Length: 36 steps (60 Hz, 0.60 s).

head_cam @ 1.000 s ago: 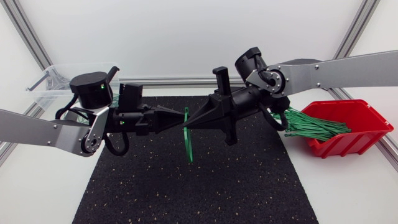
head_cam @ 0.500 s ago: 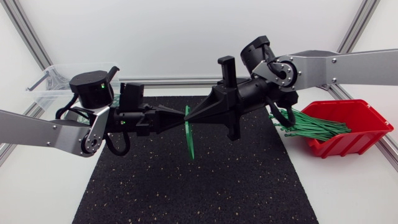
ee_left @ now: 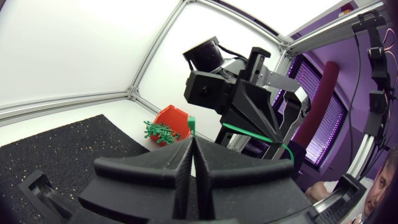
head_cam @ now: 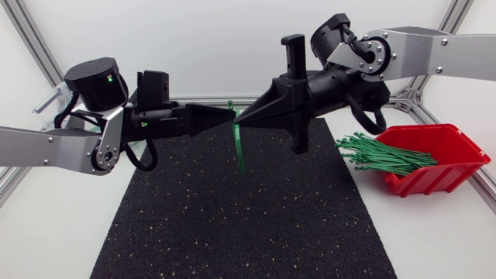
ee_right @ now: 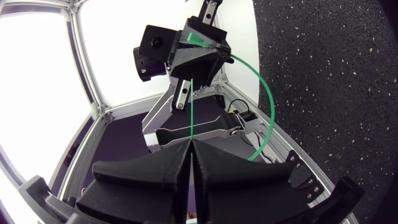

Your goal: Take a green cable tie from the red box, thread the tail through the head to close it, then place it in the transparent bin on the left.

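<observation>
One green cable tie (head_cam: 237,144) is held in the air between the two grippers, above the far part of the black mat (head_cam: 232,217). It is out of the red box (head_cam: 449,159) and not in the transparent bin (head_cam: 48,103).

The left gripper (head_cam: 229,115) and the right gripper (head_cam: 242,118) meet tip to tip on the tie, and each has its jaws pressed together on it. In the left wrist view the two wedge fingers lie flat against each other, with the tie's small square head poking out just past the tips. In the right wrist view the fingers are likewise pinched on the thin flat strip, which runs straight from them to the left gripper. A second stretch of the same strip bows out beside it in a wide arc. From above, the free length hangs down from the fingertips towards the mat without touching it.

There is one red box – moulded plastic with a sloped open front – on the white table (head_cam: 434,232) by the mat's right side. A loose bundle of green ties (head_cam: 380,153) spills from its mouth, too many to count.

There is one mat, a rectangle of rubbery black flecked with pale specks. There is also one clear plastic bin at the far left, mostly hidden behind the left arm. Both arms have silver-grey links and black joints.
</observation>
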{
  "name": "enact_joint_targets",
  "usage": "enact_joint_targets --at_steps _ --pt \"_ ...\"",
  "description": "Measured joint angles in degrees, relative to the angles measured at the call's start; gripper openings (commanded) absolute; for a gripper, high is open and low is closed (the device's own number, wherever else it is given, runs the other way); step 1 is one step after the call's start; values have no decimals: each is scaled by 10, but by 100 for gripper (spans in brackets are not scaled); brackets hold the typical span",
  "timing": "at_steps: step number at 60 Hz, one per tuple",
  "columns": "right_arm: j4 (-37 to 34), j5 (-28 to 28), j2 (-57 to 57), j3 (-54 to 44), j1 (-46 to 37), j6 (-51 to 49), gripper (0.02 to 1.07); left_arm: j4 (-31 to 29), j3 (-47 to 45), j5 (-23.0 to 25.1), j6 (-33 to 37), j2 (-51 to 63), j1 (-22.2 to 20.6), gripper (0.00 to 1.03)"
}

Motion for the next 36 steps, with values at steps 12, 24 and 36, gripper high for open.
enact_joint_targets --at_steps 12,24,36 --pt "-19 0 0 1 -1 -1 8 -2 0 -9 -13 -8 -5 4" --pt "-21 -1 0 3 1 -3 8 -2 0 -13 -16 -8 -24 4" --pt "-21 -3 0 4 5 -5 8 -2 0 -13 -26 -8 -29 4"
